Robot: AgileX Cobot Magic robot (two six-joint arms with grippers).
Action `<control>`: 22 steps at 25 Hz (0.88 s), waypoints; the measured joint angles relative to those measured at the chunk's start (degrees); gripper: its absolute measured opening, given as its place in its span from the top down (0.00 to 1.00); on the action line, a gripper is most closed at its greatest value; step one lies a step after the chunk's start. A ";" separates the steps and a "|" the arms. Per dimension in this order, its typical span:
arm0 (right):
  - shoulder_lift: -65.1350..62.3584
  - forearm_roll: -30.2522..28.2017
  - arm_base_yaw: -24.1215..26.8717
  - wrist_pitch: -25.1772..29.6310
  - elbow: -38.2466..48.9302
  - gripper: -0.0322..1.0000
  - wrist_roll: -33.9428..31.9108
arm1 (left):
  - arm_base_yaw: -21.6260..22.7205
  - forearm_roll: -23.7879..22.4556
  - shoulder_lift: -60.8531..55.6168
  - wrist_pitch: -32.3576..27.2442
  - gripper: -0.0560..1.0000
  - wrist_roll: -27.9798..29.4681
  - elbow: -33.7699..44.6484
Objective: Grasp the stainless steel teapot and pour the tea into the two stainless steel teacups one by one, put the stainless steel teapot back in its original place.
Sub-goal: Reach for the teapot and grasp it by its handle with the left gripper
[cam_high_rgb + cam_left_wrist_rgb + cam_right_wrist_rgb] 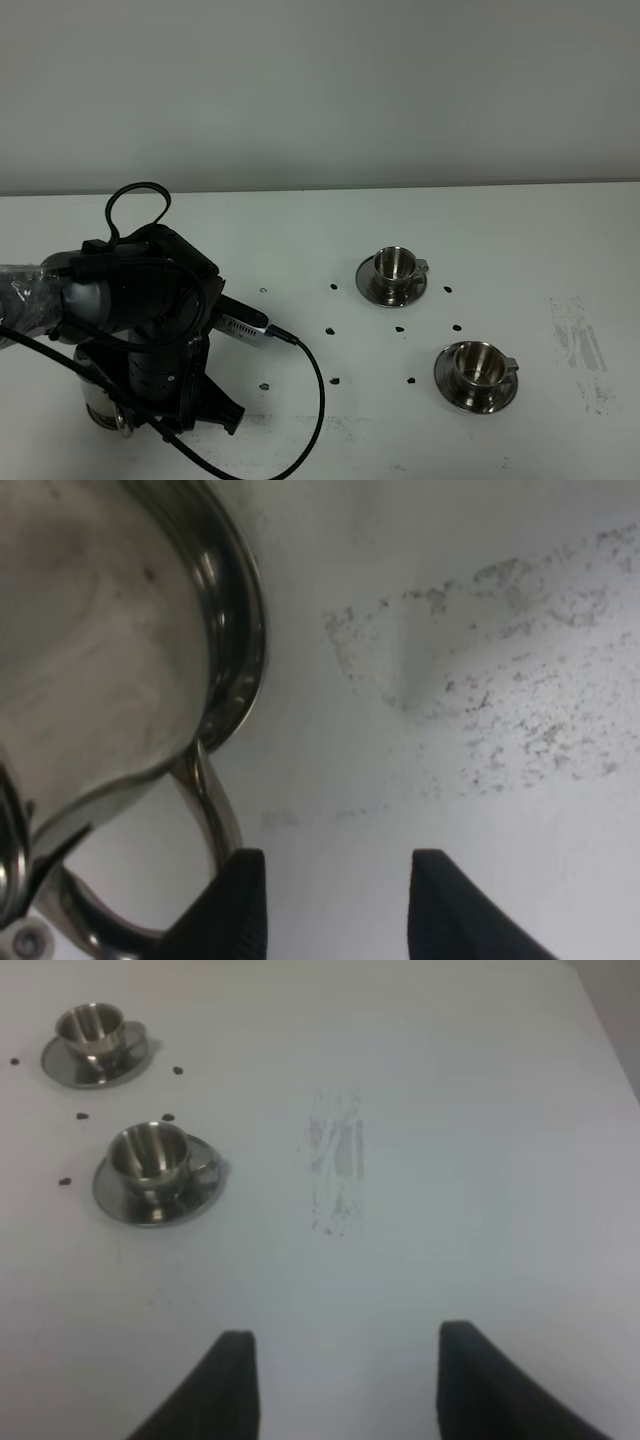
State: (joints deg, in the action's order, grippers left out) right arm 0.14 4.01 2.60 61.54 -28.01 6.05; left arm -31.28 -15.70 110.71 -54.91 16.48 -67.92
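Note:
The stainless steel teapot (100, 407) stands at the table's front left, mostly hidden under my left arm. In the left wrist view its shiny body (90, 640) fills one side and its loop handle (212, 815) curves down beside one finger (235, 905). My left gripper (335, 905) is open, with only bare table between its fingers. Two stainless steel teacups stand on saucers to the right, the far teacup (395, 264) and the near teacup (478, 365). My right gripper (345, 1380) hangs open above the table, well away from the cups (148, 1155). The tea and the original place are hidden.
Small black marks (333, 327) dot the table around the cups. A black cable (310, 400) loops from the left arm toward the front edge. Grey scuffs (578, 345) stain the table at the right.

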 joint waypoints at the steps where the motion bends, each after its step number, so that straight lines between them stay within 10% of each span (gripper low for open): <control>1: 0.00 0.00 0.00 0.00 0.00 0.56 0.00 | 0.00 0.00 0.00 -0.26 0.57 0.00 0.00; 22: 0.00 -0.04 0.00 0.01 0.00 0.56 0.00 | 0.00 -1.56 0.00 -0.07 0.57 0.87 4.98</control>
State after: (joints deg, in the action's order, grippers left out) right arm 0.14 3.96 2.60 61.55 -28.01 6.05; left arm -31.28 -17.26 110.71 -54.98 17.35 -62.94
